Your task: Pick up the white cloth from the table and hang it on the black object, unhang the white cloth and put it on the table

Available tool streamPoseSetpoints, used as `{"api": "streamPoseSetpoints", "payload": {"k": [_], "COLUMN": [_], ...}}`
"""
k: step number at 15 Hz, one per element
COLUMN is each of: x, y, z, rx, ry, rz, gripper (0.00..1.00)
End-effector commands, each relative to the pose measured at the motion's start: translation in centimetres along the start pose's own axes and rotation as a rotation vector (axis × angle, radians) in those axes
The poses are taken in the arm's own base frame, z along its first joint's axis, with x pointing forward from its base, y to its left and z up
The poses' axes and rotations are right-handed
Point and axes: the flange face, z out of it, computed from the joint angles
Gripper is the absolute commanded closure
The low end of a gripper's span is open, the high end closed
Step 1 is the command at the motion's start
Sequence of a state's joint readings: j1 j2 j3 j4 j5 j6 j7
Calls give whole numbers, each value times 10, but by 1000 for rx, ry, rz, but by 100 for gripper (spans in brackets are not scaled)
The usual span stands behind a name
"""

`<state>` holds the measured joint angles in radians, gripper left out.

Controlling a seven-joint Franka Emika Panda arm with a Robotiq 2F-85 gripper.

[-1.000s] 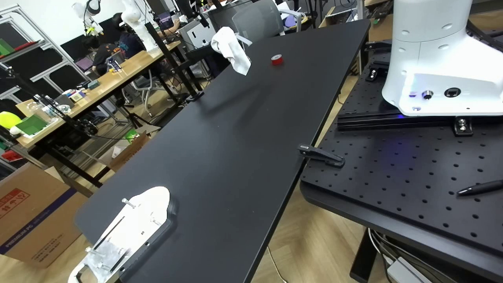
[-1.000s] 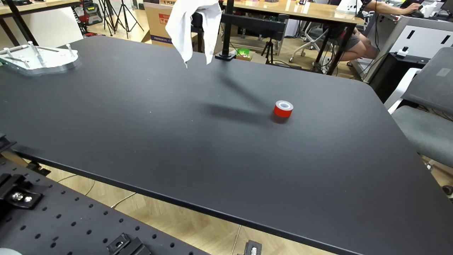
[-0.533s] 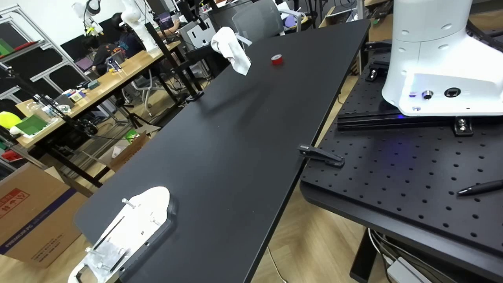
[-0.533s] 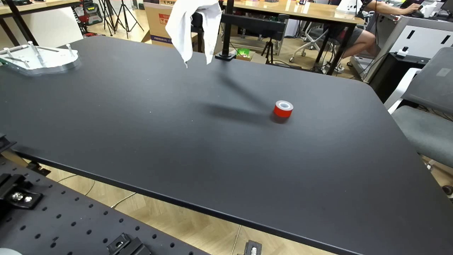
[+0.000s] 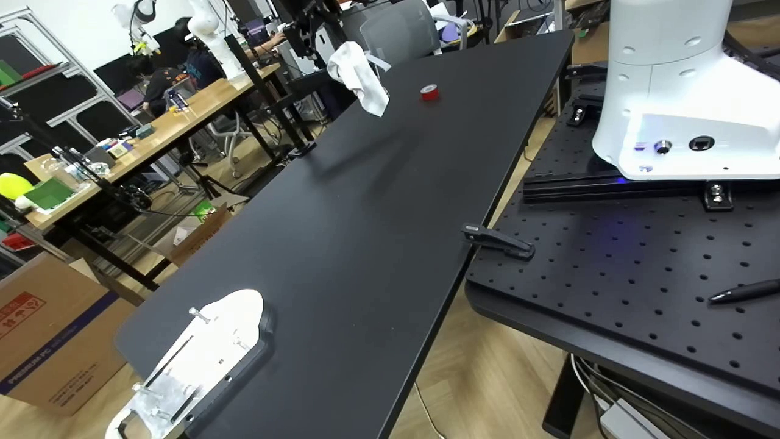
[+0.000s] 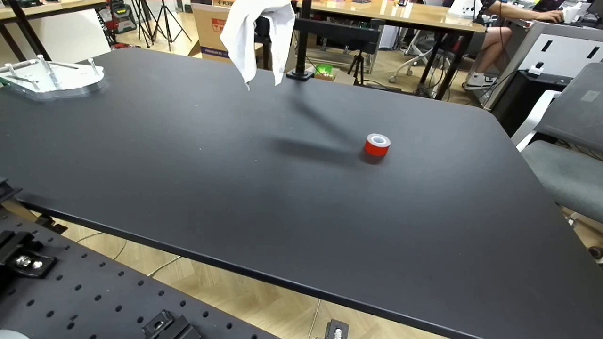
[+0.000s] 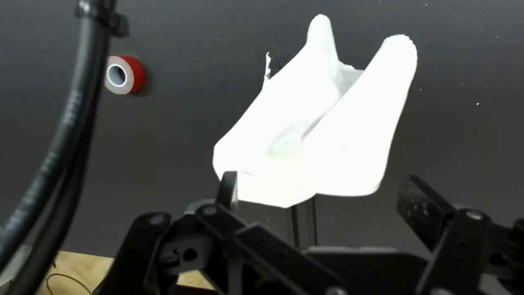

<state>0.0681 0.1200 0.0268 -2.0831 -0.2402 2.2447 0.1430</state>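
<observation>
Wrist view: the gripper (image 7: pixel 321 188) stands released, its fingers wide apart with nothing pinched. The white cloth (image 7: pixel 311 127) lies toward 12 o'clock from it, long axis running from about 7 to 1 o'clock. The near edge of the cloth sits in line with the gap: the 9 o'clock finger overlaps it from this angle, contact impossible to tell, while the 3 o'clock finger shows apart from it. The black object (image 7: pixel 304 223) appears as a narrow bar leading out beneath that edge toward 6 o'clock. In both exterior views the cloth hangs draped over the black object, lower corners hanging free above the counter (image 6: pixel 264 197); in an exterior view, the cloth (image 5: pixel 359 79) is toward 4 o'clock from the gripper, just beside it. Hanging looks done, so the step in hand is probably the unhanging. The coming move likely turns on that 12 o'clock offset: the gripper would need to travel that way until more fabric sits between its fingers, and close without catching the black object.
</observation>
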Motion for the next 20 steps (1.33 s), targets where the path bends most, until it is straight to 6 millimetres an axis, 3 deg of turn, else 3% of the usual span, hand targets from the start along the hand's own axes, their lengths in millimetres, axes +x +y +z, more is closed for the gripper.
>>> {"api": "streamPoseSetpoints", "payload": {"k": [1,2,4,8,13,14,15,17,20], "x": [-24,-27,-33,-45,-62,-64,-66,-66,-62], "y": [-1,0,3,13,43,49,52,53,49], "z": [-11,-14,-18,-24,-20,-19,-19,-19,-21], "rx": [20,31,49,77,97,97,99,97,104], "ry": [24,30,34,22,3,-2,-6,-8,-13], "rz": [43,54,74,117,203,207,197,163,105], "gripper": [0,25,33,63,97,99,61,65,48]}}
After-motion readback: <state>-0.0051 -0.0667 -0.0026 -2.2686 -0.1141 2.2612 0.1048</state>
